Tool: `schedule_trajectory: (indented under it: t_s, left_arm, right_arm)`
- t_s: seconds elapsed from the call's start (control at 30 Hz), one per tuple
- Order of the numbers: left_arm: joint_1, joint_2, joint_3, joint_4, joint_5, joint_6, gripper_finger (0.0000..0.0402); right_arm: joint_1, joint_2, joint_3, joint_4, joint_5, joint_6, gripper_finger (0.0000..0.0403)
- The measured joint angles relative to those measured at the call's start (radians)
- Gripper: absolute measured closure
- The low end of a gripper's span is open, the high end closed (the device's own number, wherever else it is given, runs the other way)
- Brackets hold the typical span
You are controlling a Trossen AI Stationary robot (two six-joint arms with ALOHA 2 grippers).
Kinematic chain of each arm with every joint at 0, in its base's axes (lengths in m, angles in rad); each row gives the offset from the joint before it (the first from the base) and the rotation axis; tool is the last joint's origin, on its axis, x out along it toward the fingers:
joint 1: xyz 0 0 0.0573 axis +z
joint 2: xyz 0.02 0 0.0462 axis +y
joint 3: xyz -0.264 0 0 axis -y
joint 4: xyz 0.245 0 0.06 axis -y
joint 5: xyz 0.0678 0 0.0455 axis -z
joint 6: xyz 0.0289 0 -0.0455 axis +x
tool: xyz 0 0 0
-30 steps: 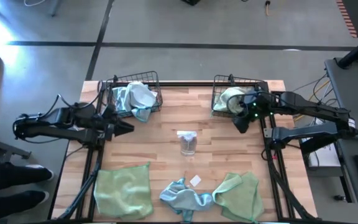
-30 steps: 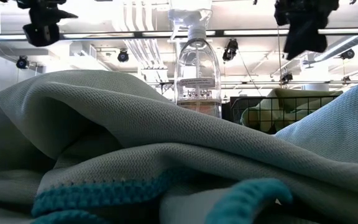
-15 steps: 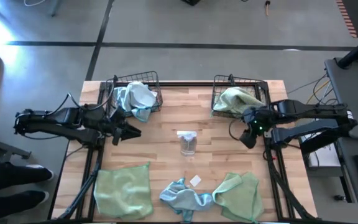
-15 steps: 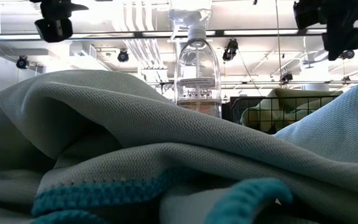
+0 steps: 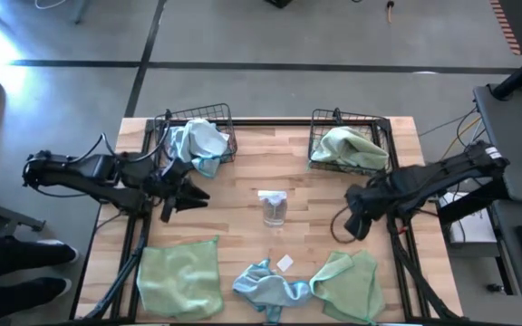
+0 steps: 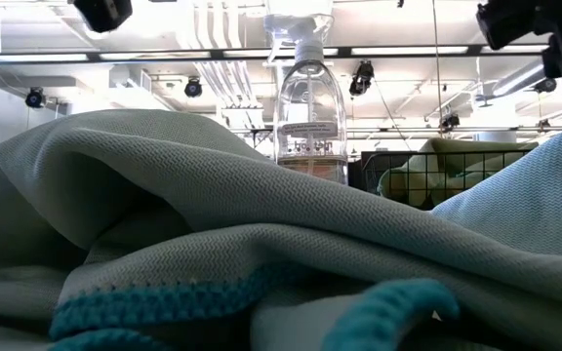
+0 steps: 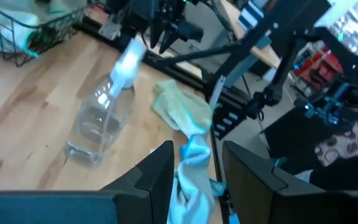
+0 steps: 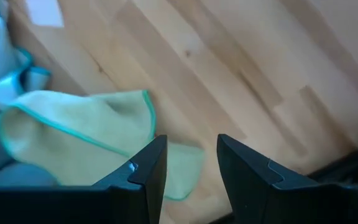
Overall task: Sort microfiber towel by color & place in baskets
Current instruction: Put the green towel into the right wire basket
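Observation:
Blue microfiber towels fill the far-left basket. A pale green towel lies in the far-right basket. Three more towels lie along the near edge: green on the left, blue in the middle, green on the right. My left gripper hangs open left of the spray bottle, nothing between its fingers. My right gripper points down, open, just beyond the far edge of the near-right green towel, touching nothing.
A clear spray bottle stands upright at the table's middle, between the two grippers. A small white tag lies on the wood near the blue towel. Bare wood shows between the baskets and the near row of towels.
My right gripper has swung from beside the far-right basket toward the near edge and down, ending just short of the near-right green towel. My left gripper has drifted a little toward the table's middle and risen. The towels have not moved.

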Motion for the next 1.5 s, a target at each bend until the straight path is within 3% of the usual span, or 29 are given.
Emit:
schedule_trajectory:
  t_s: [0.3, 0.47, 0.8, 1.5]
  left_arm:
    - [-0.084, -0.023, 0.094, -0.188, 0.001, -0.015, 0.028]
    - [-0.125, -0.04, 0.111, -0.199, 0.001, 0.004, 0.028]
    - [-0.17, -0.064, 0.11, -0.224, 0.003, 0.001, 0.028]
    - [-0.17, -0.059, 0.109, -0.222, -0.011, 0.06, 0.028]
  right_arm:
    - [0.14, 0.189, 0.0, 0.146, -0.093, 0.155, 0.0259]
    - [0.189, 0.276, 0.0, 0.277, -0.136, 0.205, 0.0254]
    - [0.24, 0.351, 0.0, 0.329, -0.221, 0.296, 0.0245]
    - [0.263, 0.524, 0.0, 0.433, -0.288, 0.193, 0.0238]
